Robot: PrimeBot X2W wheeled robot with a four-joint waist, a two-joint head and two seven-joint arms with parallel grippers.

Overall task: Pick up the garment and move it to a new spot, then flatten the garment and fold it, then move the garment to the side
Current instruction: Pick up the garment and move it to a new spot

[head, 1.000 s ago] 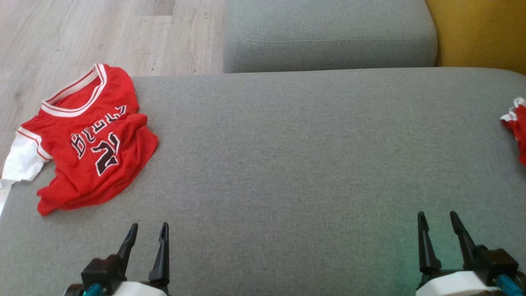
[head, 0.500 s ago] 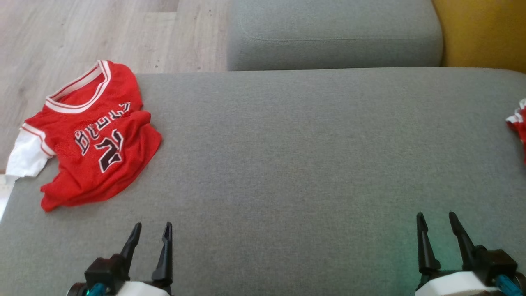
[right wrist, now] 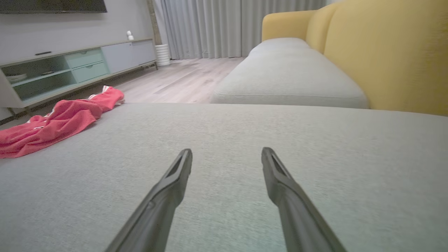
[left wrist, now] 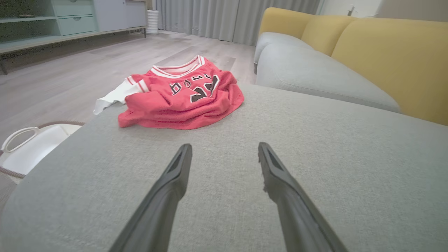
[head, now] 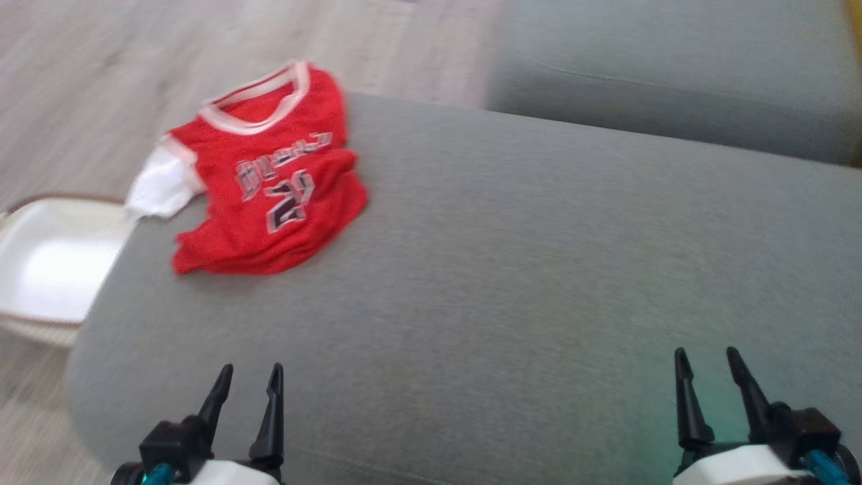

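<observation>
1. Living room: pale wood floor [head: 101, 67], with grey curtains [left wrist: 227, 17] and a low cabinet [right wrist: 77, 66] well beyond the big grey cushion [head: 512, 269] that serves as work surface.
2. Past the cushion's far edge is a second grey seat [head: 673, 74]. A yellow backrest [left wrist: 385, 59] rises off the cushion's far right.
3. Garment [head: 269, 182]: red jersey with white trim, crumpled on the cushion's far left corner, chest print up. Its white sleeve hangs over the cushion's left edge.
4. White tub [head: 47, 263] on the floor just off the cushion's left edge, below that sleeve.
5. Left gripper [head: 250, 369] over the cushion's near left part, fingers spread, nothing between them. Right gripper [head: 706, 351] over the near right part, fingers likewise spread and empty. Both well apart from the garment.
6. Head view is smeared: the print's lettering is unreadable there, a 2 is legible. The tub is cut off by the frame edge. In the right wrist view the garment is a low red heap, clipped at the frame's left edge.
</observation>
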